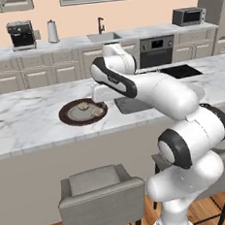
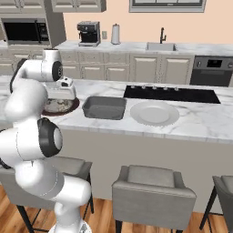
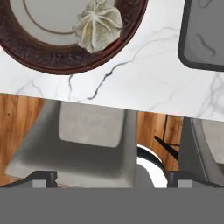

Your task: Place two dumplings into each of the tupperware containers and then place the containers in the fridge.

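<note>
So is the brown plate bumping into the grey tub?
Apart. In the hand view, bare white marble counter lies between the dark brown plate and the grey tub.

Both base views face the island counter [image 1: 27, 118]; hand view looks straight down close.

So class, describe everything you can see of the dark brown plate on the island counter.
The dark brown plate is round, with a wide, textured reddish-brown rim around a flat grey centre. It lies flat on the white marble counter, left of the grey tupperware container and not touching it. A pale, pleated dumpling sits on it, at the inner edge of the rim. The gripper hangs open above it.
</note>
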Tool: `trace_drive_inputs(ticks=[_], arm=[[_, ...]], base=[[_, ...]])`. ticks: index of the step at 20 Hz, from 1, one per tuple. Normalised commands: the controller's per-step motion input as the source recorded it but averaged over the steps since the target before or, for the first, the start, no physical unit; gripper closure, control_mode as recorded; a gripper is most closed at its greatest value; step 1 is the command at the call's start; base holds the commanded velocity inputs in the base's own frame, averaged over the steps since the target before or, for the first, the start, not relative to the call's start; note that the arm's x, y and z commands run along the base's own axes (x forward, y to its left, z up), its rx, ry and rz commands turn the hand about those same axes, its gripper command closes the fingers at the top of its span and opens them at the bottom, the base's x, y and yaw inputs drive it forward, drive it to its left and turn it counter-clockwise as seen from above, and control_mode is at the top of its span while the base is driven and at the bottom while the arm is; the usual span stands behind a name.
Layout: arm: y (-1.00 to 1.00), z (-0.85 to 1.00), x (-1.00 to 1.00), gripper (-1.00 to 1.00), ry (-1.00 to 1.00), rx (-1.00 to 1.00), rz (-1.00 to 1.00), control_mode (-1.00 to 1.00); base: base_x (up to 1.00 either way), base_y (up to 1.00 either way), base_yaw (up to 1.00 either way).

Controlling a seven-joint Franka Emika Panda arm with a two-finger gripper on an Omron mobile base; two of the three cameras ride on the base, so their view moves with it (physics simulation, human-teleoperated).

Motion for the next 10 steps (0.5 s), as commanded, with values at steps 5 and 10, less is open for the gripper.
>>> trace_drive_inputs(ticks=[5, 10], arm=[[0.41, -0.34, 0.53, -1.00, 0.10, 0.00, 0.03, -1.00], [0.21, -0.77, 0.33, -1.00, -0.01, 0.00, 0.01, -1.00]], base=[[0.00, 0.00, 0.00], [0.00, 0.00, 0.00]])
